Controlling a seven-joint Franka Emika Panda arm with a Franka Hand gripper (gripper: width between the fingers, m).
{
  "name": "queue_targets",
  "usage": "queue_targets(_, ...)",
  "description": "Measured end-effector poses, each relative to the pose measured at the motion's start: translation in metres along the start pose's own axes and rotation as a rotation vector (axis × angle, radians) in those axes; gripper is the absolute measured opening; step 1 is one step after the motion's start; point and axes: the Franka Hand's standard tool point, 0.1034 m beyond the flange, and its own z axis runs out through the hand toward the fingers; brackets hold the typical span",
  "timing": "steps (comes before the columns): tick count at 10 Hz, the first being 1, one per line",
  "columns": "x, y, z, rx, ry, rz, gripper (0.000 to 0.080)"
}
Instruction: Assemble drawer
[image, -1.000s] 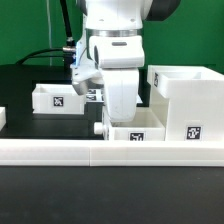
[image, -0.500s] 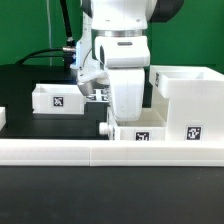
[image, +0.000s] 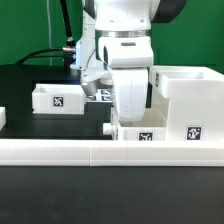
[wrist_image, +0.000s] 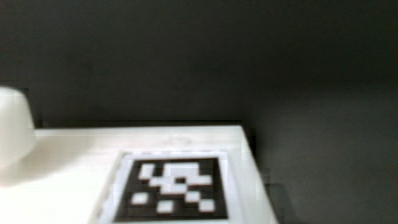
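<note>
Overall scene: a black worktop (image: 30, 75) in front of a green backdrop (image: 20, 30), with the white plastic drawer parts spread across it
Arm: the white robot arm (image: 122, 30) stands in the middle of the exterior view and reaches straight down
Claw: the claw (image: 128, 112) hangs right over the middle tray; its fingers are hidden behind the white wrist body and the tray wall, so I cannot tell how far apart they are or whether they grip anything
Middle tray: a small white plastic open-top tray (image: 150, 132) sits directly below the claw, near the front, with a black-and-white square tag (image: 146, 136) on its near wall; its right end is already partly inside the housing
Housing: the big white plastic cube housing (image: 190, 100) stands on the right, taller than the trays, its open side seemingly turned left, with a tag low on its near face
Left tray: a second small white open-top tray (image: 58, 97) lies farther back on the left, well apart from the middle tray, tag on its near wall
Rail: a long low white rail (image: 60, 152) runs from left to right along the near side, in front of the middle tray and the housing
Wrist view: a flat white face (wrist_image: 107, 145) carrying a blurred square tag (wrist_image: 173, 187) lies against the dark worktop; which part it belongs to cannot be told
</note>
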Motion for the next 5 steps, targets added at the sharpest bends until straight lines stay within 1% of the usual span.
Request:
queue_targets(3,0.0045,-0.0016,0.0009,0.008,-0.001,0.041,0.0042)
queue_targets(5,0.0037,-0.0014,0.001,0.003,-0.001,0.04,0.0042)
